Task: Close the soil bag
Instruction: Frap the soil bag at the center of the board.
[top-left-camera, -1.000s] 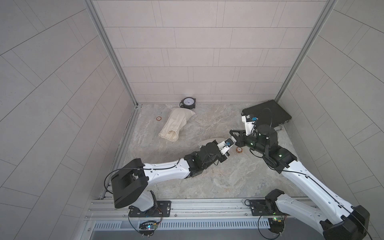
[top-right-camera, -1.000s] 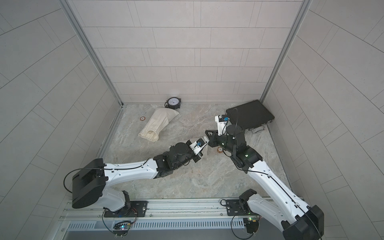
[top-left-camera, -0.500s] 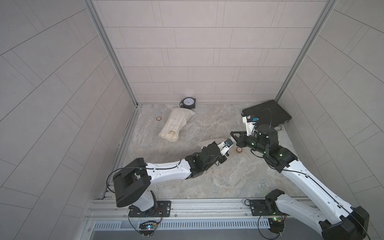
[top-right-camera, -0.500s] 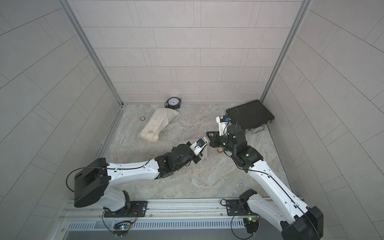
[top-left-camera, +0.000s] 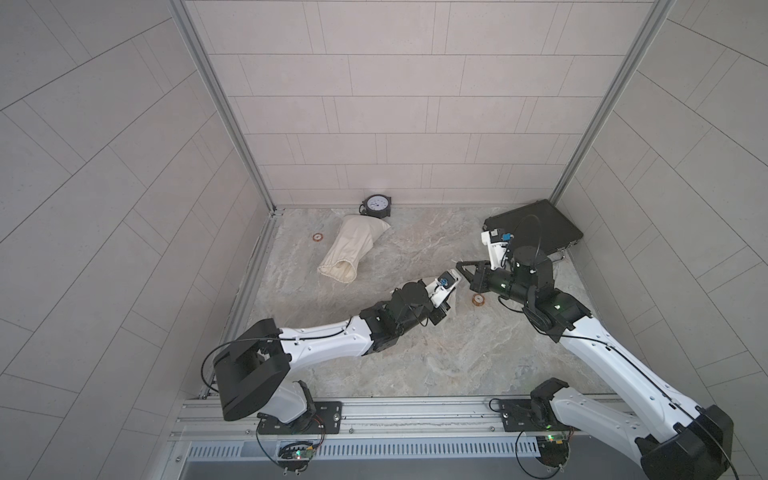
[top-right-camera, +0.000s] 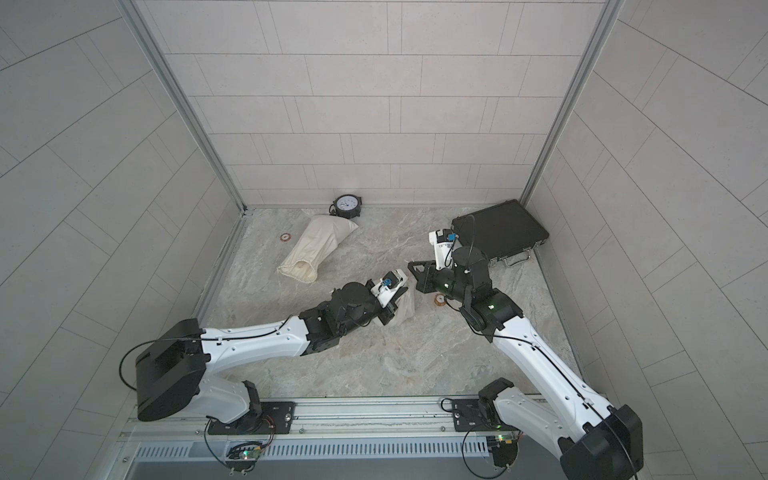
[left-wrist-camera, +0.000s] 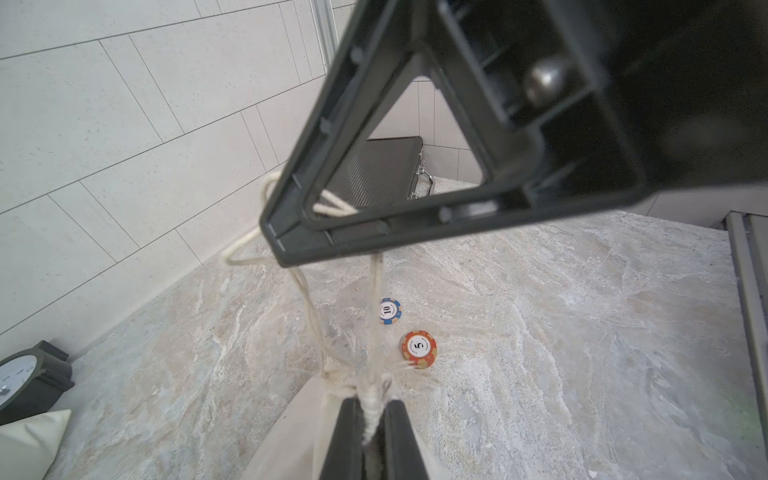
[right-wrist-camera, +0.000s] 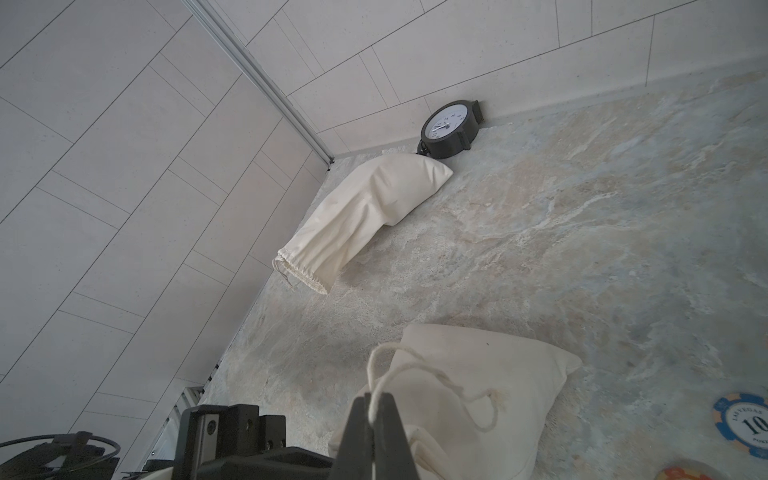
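The soil bag (top-right-camera: 405, 309) is a cream cloth sack lying at mid-floor, mostly hidden under my left arm in both top views. My left gripper (left-wrist-camera: 370, 415) is shut on its gathered neck (left-wrist-camera: 371, 399). From there the white drawstring (left-wrist-camera: 311, 316) runs up to my right gripper (right-wrist-camera: 376, 405), which is shut on the string's loop (right-wrist-camera: 415, 365) a short way above the bag (right-wrist-camera: 478, 374). In a top view the right gripper (top-left-camera: 459, 264) points at the left wrist, with the left gripper (top-left-camera: 442, 311) just below it.
A second cream bag (top-left-camera: 353, 249) lies open-mouthed at the back left beside a black clock (top-left-camera: 376, 205). A black case (top-left-camera: 536, 226) sits at the back right. Poker chips lie near the bag: a blue one (left-wrist-camera: 390, 311), a red one (left-wrist-camera: 419, 349), another (top-left-camera: 317, 237) at far left.
Both grippers keep their holds. The left arm has shifted only slightly, and the right gripper has edged a little toward it.
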